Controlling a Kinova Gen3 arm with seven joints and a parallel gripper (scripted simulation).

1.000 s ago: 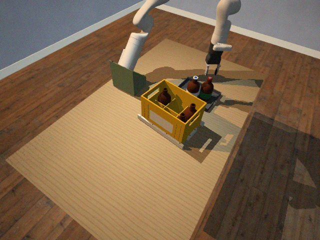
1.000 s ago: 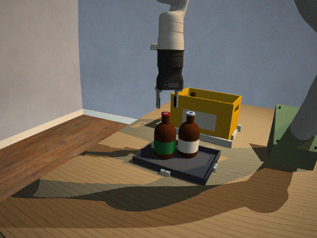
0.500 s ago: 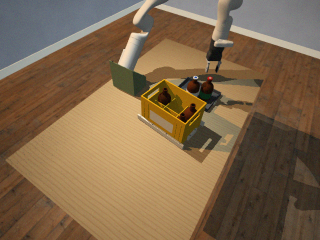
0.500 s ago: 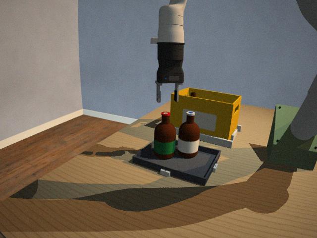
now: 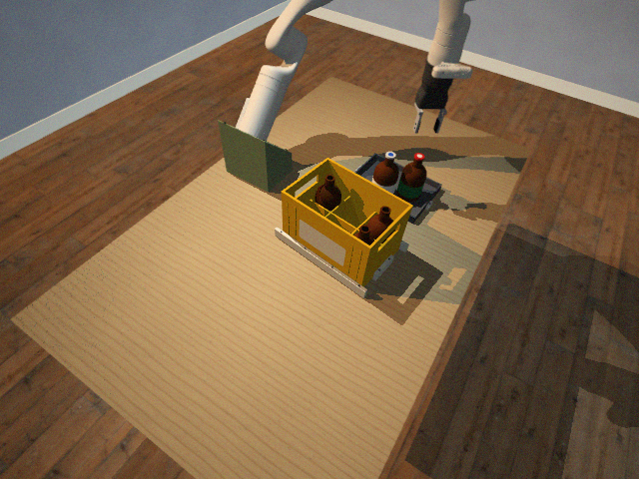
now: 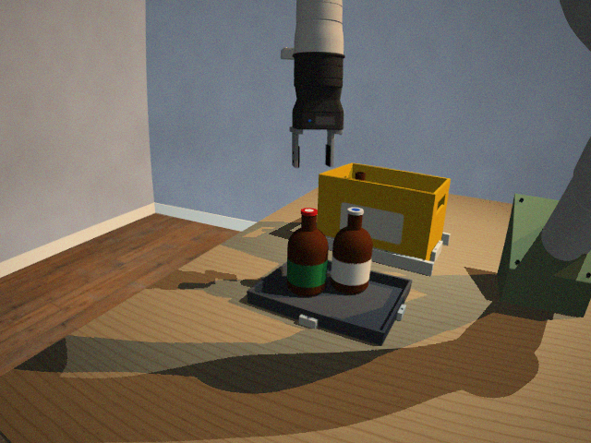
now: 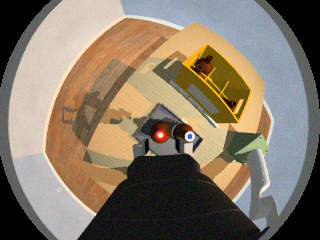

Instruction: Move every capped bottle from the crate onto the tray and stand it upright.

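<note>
Below empty gripper (image 6: 311,153): seemingly red-capped bottle (image 6: 307,255).

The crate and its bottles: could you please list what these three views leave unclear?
- Crate bottles: exterior view shows one neck; the wall hides the rest.
- Front bottle, top view: the rim and neighbour cover its body.
- Wrist view: the gripper body blocks part of the tray; crate contents too small.
</note>
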